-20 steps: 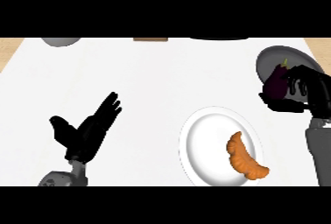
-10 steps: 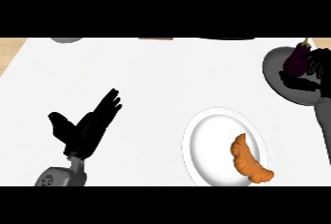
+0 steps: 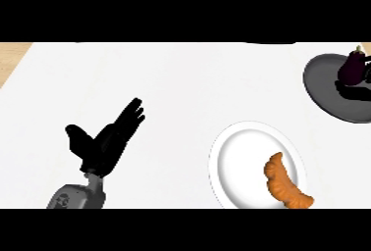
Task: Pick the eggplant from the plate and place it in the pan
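Low at the left, the left hand (image 3: 101, 142) rests open over the white counter (image 3: 174, 83), fingers straight and slanting up to the right. Right of centre sits a white plate (image 3: 235, 162) with a croissant (image 3: 284, 182) on its right half. At the far right edge, the eggplant (image 3: 353, 67) is over the dark pan (image 3: 326, 90); black fingers of the right hand (image 3: 354, 90) curl around it.

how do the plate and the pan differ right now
The plate is white and sits near the view's lower edge; the pan is dark grey and sits farther back at the right edge. The plate holds an orange croissant; the pan has the dark purple eggplant over it. Both are round and rest on the white counter.
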`<move>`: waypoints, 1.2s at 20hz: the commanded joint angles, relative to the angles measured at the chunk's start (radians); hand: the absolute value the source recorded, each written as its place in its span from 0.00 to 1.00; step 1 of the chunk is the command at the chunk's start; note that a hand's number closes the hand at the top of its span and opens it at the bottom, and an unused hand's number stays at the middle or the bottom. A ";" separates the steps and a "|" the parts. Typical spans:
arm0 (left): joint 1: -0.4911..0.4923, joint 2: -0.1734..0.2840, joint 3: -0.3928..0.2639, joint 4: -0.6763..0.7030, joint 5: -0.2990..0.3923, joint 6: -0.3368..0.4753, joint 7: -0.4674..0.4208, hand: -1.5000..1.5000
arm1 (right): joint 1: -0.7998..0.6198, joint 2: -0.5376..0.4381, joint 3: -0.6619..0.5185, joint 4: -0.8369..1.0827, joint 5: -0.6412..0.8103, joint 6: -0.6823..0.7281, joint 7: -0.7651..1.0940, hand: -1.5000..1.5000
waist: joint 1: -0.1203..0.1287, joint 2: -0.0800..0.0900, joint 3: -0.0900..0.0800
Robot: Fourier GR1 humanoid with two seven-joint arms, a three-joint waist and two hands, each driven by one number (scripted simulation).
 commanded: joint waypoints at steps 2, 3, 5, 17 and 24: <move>-0.049 -0.007 0.001 0.006 0.009 -0.009 0.022 0.50 | -0.007 -0.034 0.059 0.147 0.088 0.028 0.081 0.00 | 0.019 0.012 0.001; -0.031 -0.010 -0.009 0.014 -0.003 -0.011 -0.001 0.50 | -0.037 -0.041 0.072 0.167 0.106 0.041 0.122 0.00 | 0.027 0.011 0.001; -0.012 -0.008 -0.006 0.004 0.008 -0.014 0.007 0.50 | -0.029 -0.060 0.048 0.177 0.076 0.090 0.069 0.00 | 0.032 0.012 0.004; -0.009 -0.018 -0.012 -0.001 -0.004 0.004 0.023 0.50 | -0.056 -0.057 -0.225 0.195 -0.231 0.375 -0.133 0.00 | -0.005 0.000 0.006; -0.027 -0.015 0.011 -0.002 -0.014 0.023 0.020 0.50 | 0.013 -0.168 -0.235 0.240 -0.248 0.657 -0.151 0.00 | -0.014 0.001 0.006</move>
